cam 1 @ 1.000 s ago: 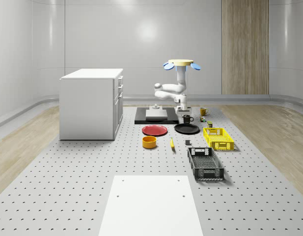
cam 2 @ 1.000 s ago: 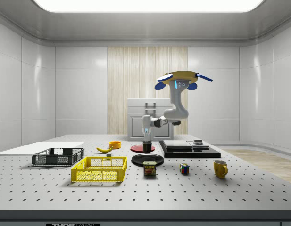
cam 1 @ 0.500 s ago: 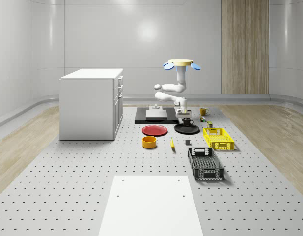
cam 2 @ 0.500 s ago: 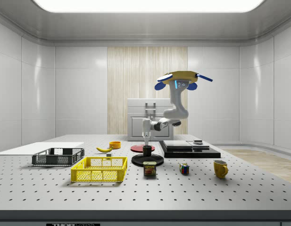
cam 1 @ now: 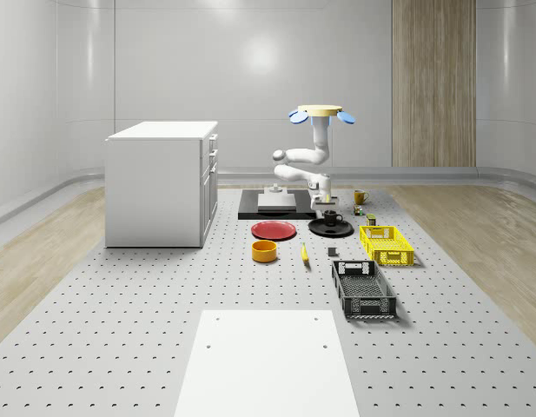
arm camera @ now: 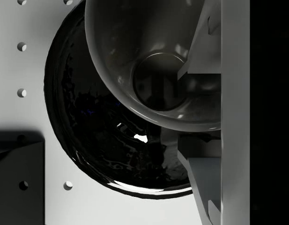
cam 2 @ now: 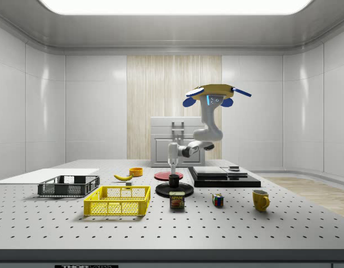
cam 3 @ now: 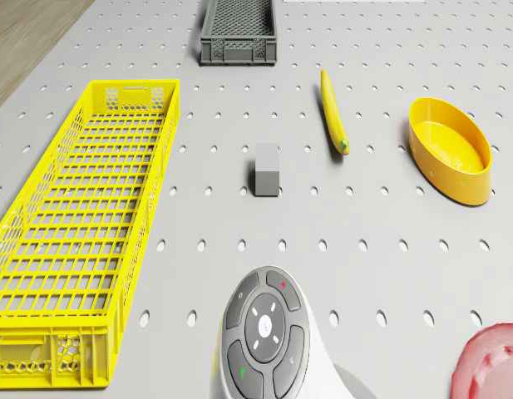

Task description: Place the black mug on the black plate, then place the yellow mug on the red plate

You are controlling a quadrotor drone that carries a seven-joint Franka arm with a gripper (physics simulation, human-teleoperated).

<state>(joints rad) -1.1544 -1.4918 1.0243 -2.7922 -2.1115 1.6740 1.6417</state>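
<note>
Room: pale walls, grey perforated table [cam 1: 120,347], white cabinet [cam 1: 162,182] at whole-scene view's left.
Drone [cam 2: 211,92]: I hover above the table's far end, by the black platform [cam 2: 223,178].
Arm [cam 1: 302,161]: hangs from my body, elbow bent, wrist pointing straight down.
Gripper [cam 2: 173,167]: just over black mug [cam 2: 174,180]; fingers [arm camera: 200,42] straddle its rim, apart vs clamped – can't tell.
Black mug: upright on black plate [arm camera: 88,150].
Yellow mug [cam 2: 261,200]: on table, well apart from red plate [cam 1: 274,230].
</note>
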